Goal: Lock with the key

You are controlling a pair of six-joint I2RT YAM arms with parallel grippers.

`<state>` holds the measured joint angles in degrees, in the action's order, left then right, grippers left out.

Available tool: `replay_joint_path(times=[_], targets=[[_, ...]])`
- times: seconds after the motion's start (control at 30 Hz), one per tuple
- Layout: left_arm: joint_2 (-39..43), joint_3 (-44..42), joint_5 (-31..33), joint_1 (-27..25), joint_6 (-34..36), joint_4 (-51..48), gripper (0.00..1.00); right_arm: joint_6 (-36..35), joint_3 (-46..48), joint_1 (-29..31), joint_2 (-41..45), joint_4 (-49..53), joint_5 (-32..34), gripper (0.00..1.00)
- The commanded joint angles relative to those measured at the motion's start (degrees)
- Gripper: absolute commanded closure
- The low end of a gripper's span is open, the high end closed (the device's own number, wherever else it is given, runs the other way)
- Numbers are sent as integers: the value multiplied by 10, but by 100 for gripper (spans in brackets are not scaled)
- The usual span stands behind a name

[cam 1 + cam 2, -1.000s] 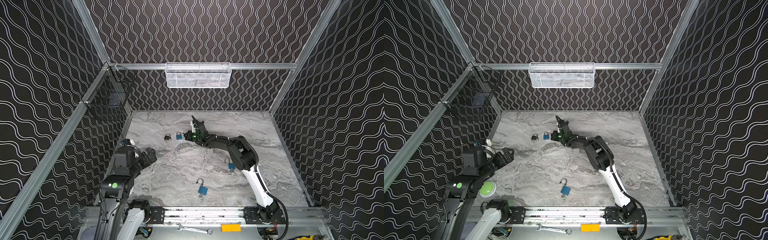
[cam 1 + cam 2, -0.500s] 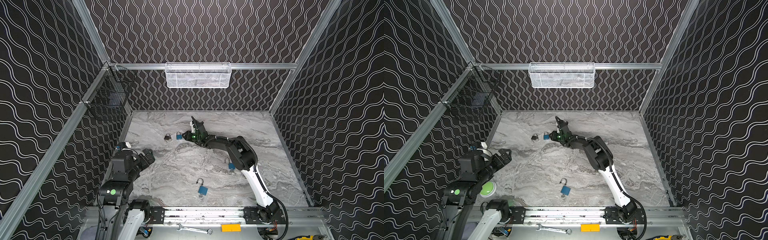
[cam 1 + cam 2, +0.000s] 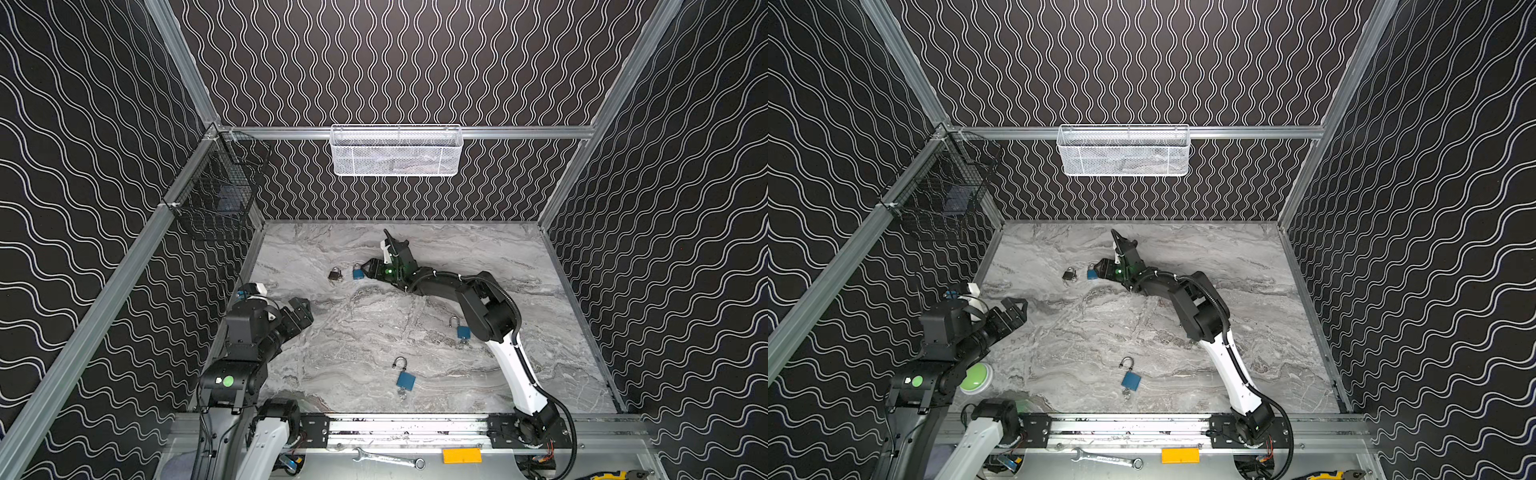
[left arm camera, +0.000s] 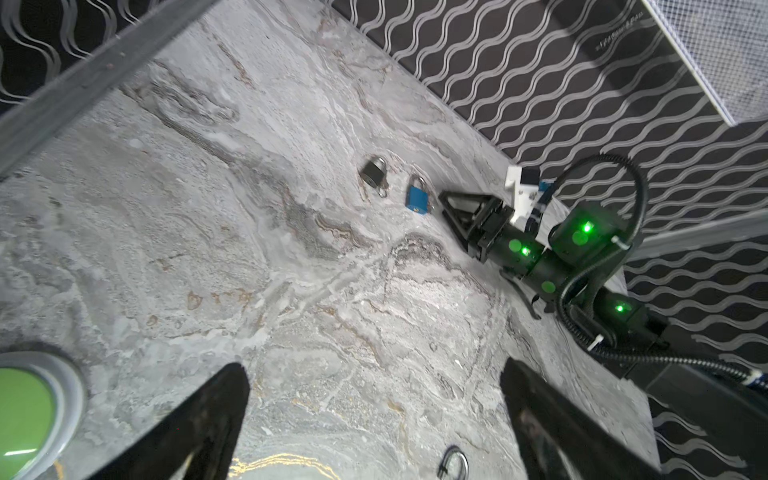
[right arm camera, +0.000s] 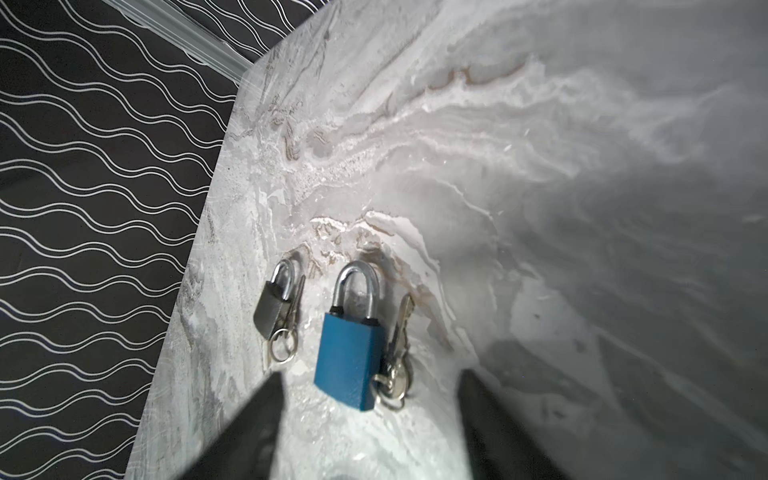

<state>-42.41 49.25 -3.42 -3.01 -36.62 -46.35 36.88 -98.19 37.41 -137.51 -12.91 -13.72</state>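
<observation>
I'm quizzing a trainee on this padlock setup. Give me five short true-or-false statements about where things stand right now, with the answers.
1. The right gripper is open and holds nothing. True.
2. The blue padlock just ahead of the right gripper has its shackle swung open. False: both shackle legs sit in the body.
3. A dark grey padlock lies beside that blue padlock on the table. True.
4. The left gripper is clamped on a padlock. False: its fingers stand wide apart with only bare table between them.
5. The white mesh basket stands on the table. False: it hangs from the rail on the back wall.
</observation>
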Motion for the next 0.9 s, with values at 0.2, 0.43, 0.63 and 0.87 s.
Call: replay_joint_path(times=[0.2, 0.43, 0.63, 0.87], targets=[[-68, 11, -100, 1, 36, 11, 1, -87, 51, -26, 118, 107, 32, 0], [-99, -15, -109, 1, 41, 16, 1, -80, 144, -48, 239, 203, 113, 0], [-120, -29, -138, -4, 57, 19, 1, -31, 296, -86, 370, 216, 133, 0], [-138, -39, -101, -66, 41, 30, 1, -11, 445, -111, 500, 224, 146, 0]])
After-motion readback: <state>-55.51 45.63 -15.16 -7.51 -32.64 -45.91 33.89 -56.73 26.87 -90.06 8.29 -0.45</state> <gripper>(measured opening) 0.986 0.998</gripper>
